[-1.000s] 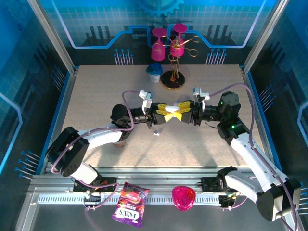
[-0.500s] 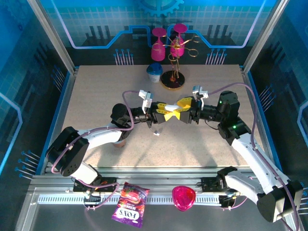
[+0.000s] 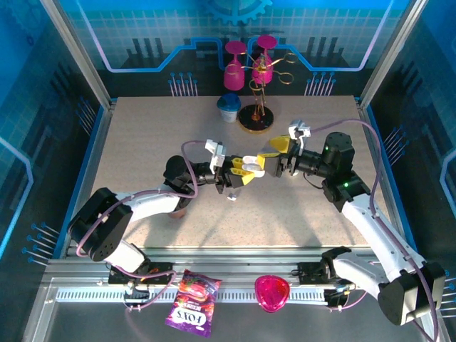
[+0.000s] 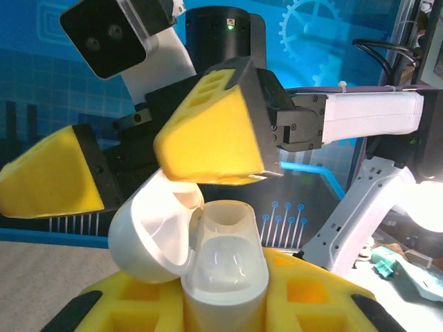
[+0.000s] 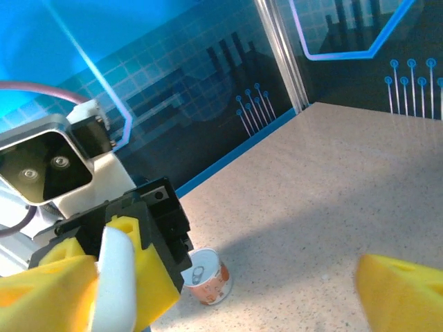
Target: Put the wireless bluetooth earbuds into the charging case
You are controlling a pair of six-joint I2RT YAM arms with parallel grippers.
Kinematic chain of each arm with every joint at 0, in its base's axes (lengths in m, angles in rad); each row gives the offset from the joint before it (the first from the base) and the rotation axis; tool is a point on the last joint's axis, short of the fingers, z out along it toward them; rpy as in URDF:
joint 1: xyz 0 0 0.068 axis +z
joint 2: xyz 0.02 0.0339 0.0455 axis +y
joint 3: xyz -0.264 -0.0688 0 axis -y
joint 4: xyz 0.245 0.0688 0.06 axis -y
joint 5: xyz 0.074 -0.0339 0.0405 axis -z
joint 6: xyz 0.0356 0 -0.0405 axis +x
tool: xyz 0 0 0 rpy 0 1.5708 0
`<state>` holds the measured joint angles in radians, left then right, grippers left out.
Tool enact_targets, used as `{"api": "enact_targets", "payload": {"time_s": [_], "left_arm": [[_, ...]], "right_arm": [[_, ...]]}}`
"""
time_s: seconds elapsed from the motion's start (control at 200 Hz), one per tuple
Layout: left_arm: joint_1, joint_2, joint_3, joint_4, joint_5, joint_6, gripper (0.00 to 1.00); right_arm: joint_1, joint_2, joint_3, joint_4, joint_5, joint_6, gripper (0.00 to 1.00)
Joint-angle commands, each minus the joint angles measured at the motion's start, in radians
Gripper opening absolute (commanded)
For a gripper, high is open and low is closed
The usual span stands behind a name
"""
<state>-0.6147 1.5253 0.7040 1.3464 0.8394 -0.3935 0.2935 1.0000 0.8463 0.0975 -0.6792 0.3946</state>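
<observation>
The charging case (image 4: pixel 223 266), lid open, is held above the table (image 3: pixel 142 142) by the clenched left gripper (image 3: pixel 247 171). The right gripper (image 3: pixel 275 158) is spread wide just beside it. Beneath, what may be an earbud (image 3: pixel 230 195) is seen on the table

right end effector (image 3: pixel 275 158) released charging case (image 3: pixel 249 167), jaws spread wide, drawn back rightward

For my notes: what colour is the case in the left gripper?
White. The case shows best in the left wrist view.
</observation>
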Motion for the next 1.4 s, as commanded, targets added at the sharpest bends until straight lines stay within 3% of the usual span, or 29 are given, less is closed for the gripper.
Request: {"api": "enact_targets", "payload": {"time_s": [0.0,0.21,0.32,0.355,0.39,0.495,0.65,0.795,1.091,1.396], "left_arm": [[0.026,-0.005,-0.042,0.054,-0.026,0.092,0.11],[0.135,-0.020,-0.114,0.044,-0.109,0.214,0.07],[0.180,-0.051,-0.136,-0.012,-0.125,0.301,0.17],[0.185,-0.069,-0.138,-0.055,-0.149,0.348,0.12],[0.185,-0.086,-0.138,-0.102,-0.174,0.403,0.00],[0.188,-0.120,-0.138,-0.165,-0.234,0.498,0.00],[0.195,-0.143,-0.146,-0.130,-0.238,0.484,0.00],[0.194,-0.186,-0.182,-0.064,-0.272,0.456,0.00],[0.193,-0.279,-0.206,-0.083,-0.270,0.451,0.00],[0.192,-0.271,-0.192,-0.076,-0.237,0.436,0.00]], "right_arm": [[-0.013,-0.015,-0.007,0.029,0.089,0.019,1.00],[-0.055,-0.015,-0.074,0.067,0.144,0.088,1.00],[-0.068,0.030,-0.114,0.106,0.151,0.177,0.98],[-0.068,0.055,-0.125,0.120,0.154,0.209,0.96],[-0.068,0.085,-0.134,0.130,0.149,0.223,0.93],[-0.050,0.170,-0.125,0.091,0.178,0.231,0.88],[0.041,0.334,0.027,-0.235,0.377,0.107,0.86],[0.138,0.488,0.157,-0.346,0.496,0.050,0.85],[0.267,0.704,0.322,-0.489,0.523,0.049,0.62],[0.322,0.804,0.353,-0.481,0.554,0.098,0.56]]}}
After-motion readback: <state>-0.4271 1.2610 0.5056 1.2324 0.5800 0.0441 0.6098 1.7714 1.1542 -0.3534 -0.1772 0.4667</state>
